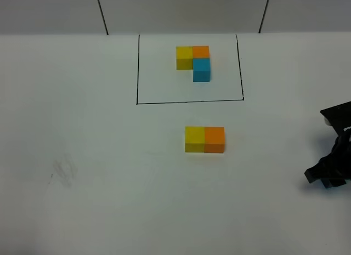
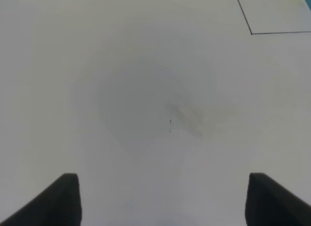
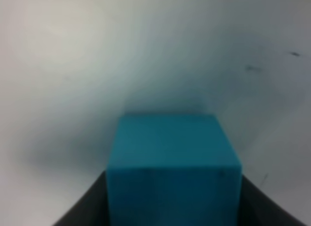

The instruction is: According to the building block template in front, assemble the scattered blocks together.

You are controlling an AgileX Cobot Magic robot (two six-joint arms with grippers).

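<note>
R hand (image 1: 329, 177) is gripping blue cube (image 3: 172, 172) by right edge of bench (image 1: 82, 134); orange cube (image 1: 214, 139) is sitting leftward, mid-bench; L hand (image 2: 163, 199) is hanging open.

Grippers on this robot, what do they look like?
Both look matte black. The left gripper shows two flat, wedge-shaped fingers with slanted edges; the right gripper shows similar dark sloping fingers. No cables or markings are visible.

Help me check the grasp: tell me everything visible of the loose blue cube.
The loose blue cube is a solid teal-blue block, matte, with crisp edges. It sits square between the right tool's dark fingers, which meet both its sides with no visible gap. White table lies behind it; whether it rests there or is lifted is unclear.
</note>
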